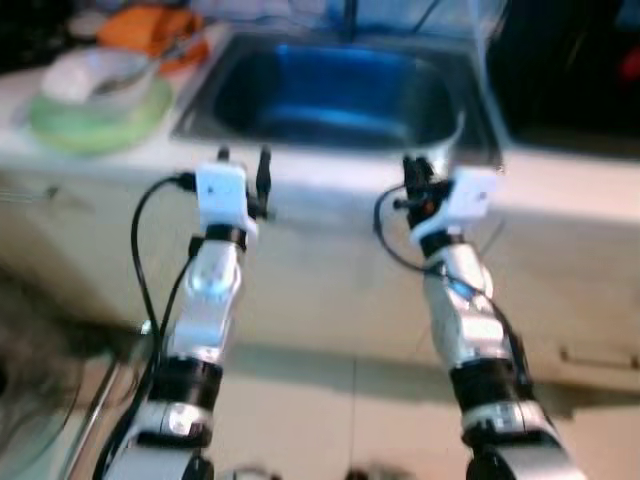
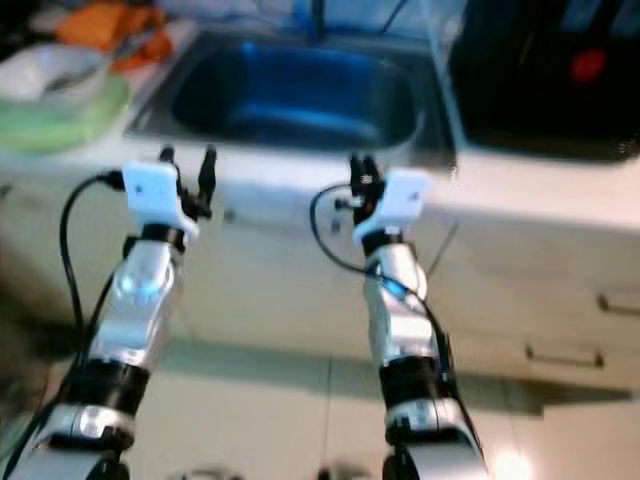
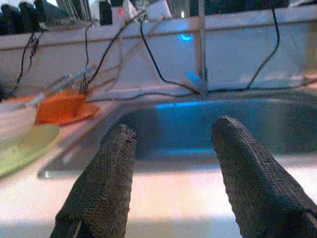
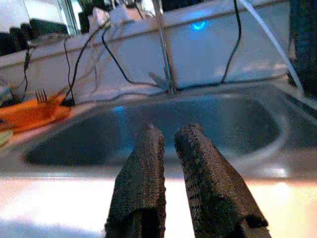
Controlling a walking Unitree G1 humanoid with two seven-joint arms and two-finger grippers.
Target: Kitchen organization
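Observation:
Both arms are raised in front of a steel sink (image 1: 340, 95) set in a pale counter. My left gripper (image 1: 243, 157) hovers at the counter's front edge, in front of the basin's left end; its fingers (image 3: 106, 183) stand open with nothing between them. My right gripper (image 1: 414, 175) hangs at the front edge near the basin's right corner, its fingers (image 4: 143, 183) shut and holding nothing. On the counter to the left sit a green plate (image 1: 95, 120) with a white bowl (image 1: 85, 72) on it, and an orange cloth (image 1: 150, 28) behind them, with a fork (image 4: 41, 95) sticking out of the bowl.
A tap pipe (image 4: 164, 49) rises behind the basin, with several black cables (image 3: 163, 74) trailing along the back wall. A dark appliance (image 2: 540, 70) stands on the counter to the right. Below are pale cabinet fronts with drawer handles (image 2: 560, 355) and a tiled floor (image 1: 330, 410).

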